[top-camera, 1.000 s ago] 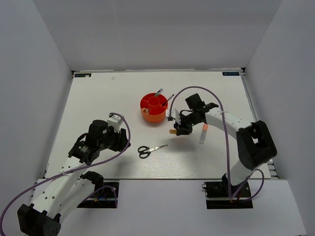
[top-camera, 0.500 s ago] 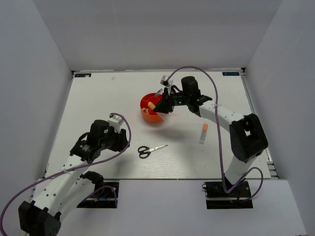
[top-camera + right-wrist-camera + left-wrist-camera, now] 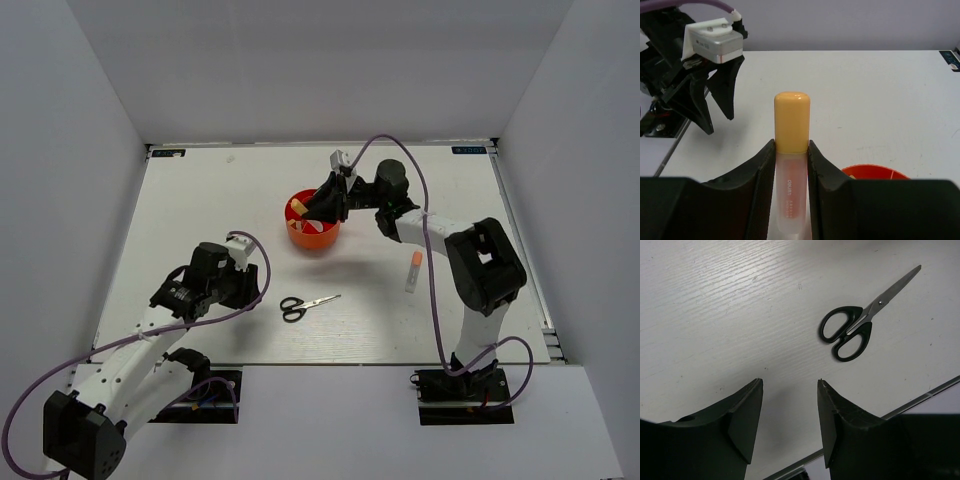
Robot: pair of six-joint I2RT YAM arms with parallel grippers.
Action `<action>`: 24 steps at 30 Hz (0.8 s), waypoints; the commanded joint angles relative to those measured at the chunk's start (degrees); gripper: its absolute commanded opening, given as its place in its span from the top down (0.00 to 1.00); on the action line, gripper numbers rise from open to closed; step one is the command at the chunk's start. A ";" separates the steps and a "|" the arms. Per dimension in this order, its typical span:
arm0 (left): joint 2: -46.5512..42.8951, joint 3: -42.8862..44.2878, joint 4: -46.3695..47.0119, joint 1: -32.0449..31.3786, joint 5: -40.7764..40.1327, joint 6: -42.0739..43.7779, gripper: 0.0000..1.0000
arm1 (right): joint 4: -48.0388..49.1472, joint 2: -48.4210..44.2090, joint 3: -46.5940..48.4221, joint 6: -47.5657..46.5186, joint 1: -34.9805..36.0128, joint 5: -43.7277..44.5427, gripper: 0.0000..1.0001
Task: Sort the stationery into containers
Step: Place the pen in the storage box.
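Note:
My right gripper [image 3: 791, 150] is shut on the orange-yellow marker [image 3: 792, 122], whose yellow cap sticks out past the fingertips. In the top view this gripper [image 3: 316, 208] hovers over the round orange organiser [image 3: 312, 238], with the marker [image 3: 297, 210] above its left rim. The arm hides most of the compartments. Black-handled scissors [image 3: 305, 303] lie flat on the table to the right of my left gripper [image 3: 247, 285]. In the left wrist view that gripper [image 3: 790, 385] is open and empty, and the scissors [image 3: 850, 330] lie ahead to its right. A white-orange tube [image 3: 413, 270] lies right of centre.
White walls enclose the table on three sides. The near table edge [image 3: 920, 399] runs close in front of the scissors. The left arm [image 3: 695, 75] shows beyond the marker in the right wrist view, and the organiser's rim [image 3: 875, 171] shows at lower right.
My right arm has swung up and left from the middle of the table to over the organiser, carrying the marker. The left arm has shifted slightly downward.

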 commanded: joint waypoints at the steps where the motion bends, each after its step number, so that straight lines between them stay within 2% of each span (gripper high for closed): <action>1: -0.09 -0.30 -0.27 -0.31 -0.79 -0.01 0.42 | 15.51 2.94 -0.49 1.02 -1.28 -5.58 1.00; 7: 0.00 -0.30 -0.27 -0.22 -1.32 -0.01 0.42 | 18.33 6.54 -0.14 0.76 -2.42 -5.15 1.00; 24: 0.70 -0.21 -0.36 -0.31 -0.44 0.16 0.42 | 17.63 13.40 4.52 -3.72 -3.65 -5.76 1.00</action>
